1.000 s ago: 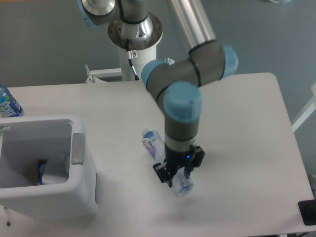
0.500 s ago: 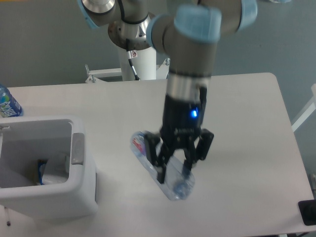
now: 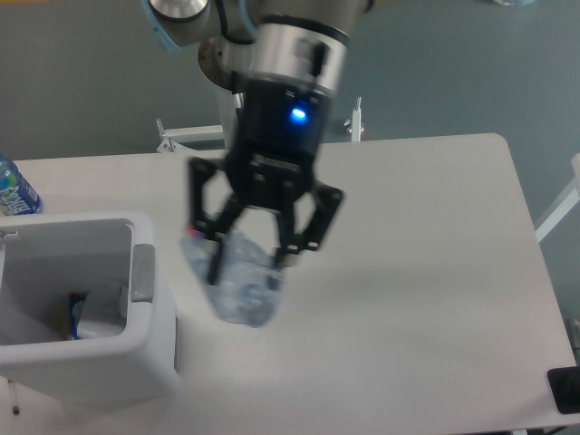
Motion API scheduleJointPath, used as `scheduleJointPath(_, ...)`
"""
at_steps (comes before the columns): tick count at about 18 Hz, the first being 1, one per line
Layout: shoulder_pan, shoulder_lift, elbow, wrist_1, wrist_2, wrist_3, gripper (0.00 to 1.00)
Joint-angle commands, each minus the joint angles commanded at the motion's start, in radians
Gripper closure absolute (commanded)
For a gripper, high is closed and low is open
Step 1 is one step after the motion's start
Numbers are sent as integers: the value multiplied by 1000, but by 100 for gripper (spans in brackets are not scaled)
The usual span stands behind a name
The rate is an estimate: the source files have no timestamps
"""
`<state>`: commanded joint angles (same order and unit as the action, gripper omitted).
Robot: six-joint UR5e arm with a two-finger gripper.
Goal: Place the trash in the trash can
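My gripper (image 3: 249,261) is shut on the clear crushed plastic bottle (image 3: 237,285) and holds it high above the table, close to the camera. The bottle hangs just right of the trash can (image 3: 145,313), a white boxy bin at the lower left with a grey strip (image 3: 142,272) on its rim. The white crumpled paper piece (image 3: 95,313) lies inside the bin.
A water bottle with a bright blue-and-green label (image 3: 14,190) stands at the left edge behind the bin. The arm's base (image 3: 245,68) is at the back of the table. A dark object (image 3: 566,390) sits at the lower right edge.
The gripper has lifted the crushed bottle off the table and carried it up and to the left, toward the bin.
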<state>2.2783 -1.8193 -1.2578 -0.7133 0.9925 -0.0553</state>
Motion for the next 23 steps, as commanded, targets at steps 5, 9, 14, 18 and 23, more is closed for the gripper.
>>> scheduleJointPath(5,-54,-6,-2,3,-2,6,41)
scheduleJointPath(9,-101,-43,-3,3,-2,8,41)
scheduleJointPath(14,-135,-80,-26,3,-2,66,30)
scheduleJointPath(18,-137,-68,-37,3,-2,106,0)
scheduleJointPath(23,-111,-41,-37,2,9,112,0)
